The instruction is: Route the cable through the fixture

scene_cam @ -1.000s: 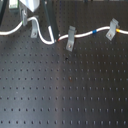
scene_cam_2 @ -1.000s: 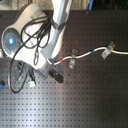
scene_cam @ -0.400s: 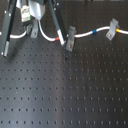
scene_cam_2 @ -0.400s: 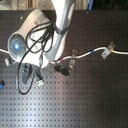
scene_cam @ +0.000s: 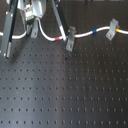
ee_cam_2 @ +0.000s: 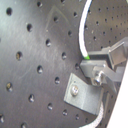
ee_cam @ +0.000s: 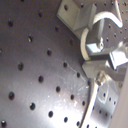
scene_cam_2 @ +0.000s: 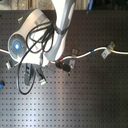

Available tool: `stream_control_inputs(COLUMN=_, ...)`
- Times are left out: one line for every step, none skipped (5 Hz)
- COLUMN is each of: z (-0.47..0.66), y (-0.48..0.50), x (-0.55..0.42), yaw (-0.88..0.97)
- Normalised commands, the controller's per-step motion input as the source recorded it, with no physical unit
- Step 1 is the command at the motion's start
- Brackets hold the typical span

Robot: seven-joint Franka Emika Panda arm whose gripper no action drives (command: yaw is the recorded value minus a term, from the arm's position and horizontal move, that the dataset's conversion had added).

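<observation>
The white cable [scene_cam: 49, 38] runs along the far side of the board in the first exterior view, with a red band [scene_cam: 60, 38], a blue one and a yellow one. My gripper [scene_cam: 33, 26] is low over its left stretch, shut on the cable. The upright grey fixture [scene_cam: 34, 33] stands right beside the fingers. In the second exterior view the gripper [scene_cam_2: 41, 75] hangs below the arm's white body, and the cable [scene_cam_2: 90, 52] leads off to the second exterior view's right. In the second wrist view the cable [ee_cam_2: 83, 35] passes between the fingers just beside the fixture [ee_cam_2: 82, 96].
Two slanted grey clips [scene_cam: 70, 39] [scene_cam: 112, 27] hold the cable further toward the first exterior view's right. The black perforated board [scene_cam: 65, 90] stretches toward the near edge. A black hose loops around the arm [scene_cam_2: 30, 50].
The gripper has come down toward the board with the cable. The cable's left stretch now lies lower, at the upright fixture.
</observation>
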Motion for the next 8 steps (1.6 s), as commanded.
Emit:
stream_control_inputs(z=-0.09, y=-0.084, x=-0.337, yaw=0.17)
stream_control_inputs(z=0.02, y=0.034, x=-0.443, yaw=0.05)
stream_control_inputs(z=0.08, y=0.138, x=-0.358, yaw=0.0)
stream_control_inputs(z=0.23, y=0.091, x=-0.208, yaw=-0.07)
stream_control_inputs(z=0.33, y=0.086, x=-0.199, yaw=-0.27)
stream_control_inputs(z=0.19, y=0.057, x=-0.121, yaw=-0.38)
stream_control_inputs(z=-0.22, y=-0.038, x=-0.205, yaw=0.0)
stream_control_inputs(z=-0.26, y=-0.121, x=-0.106, yaw=0.65)
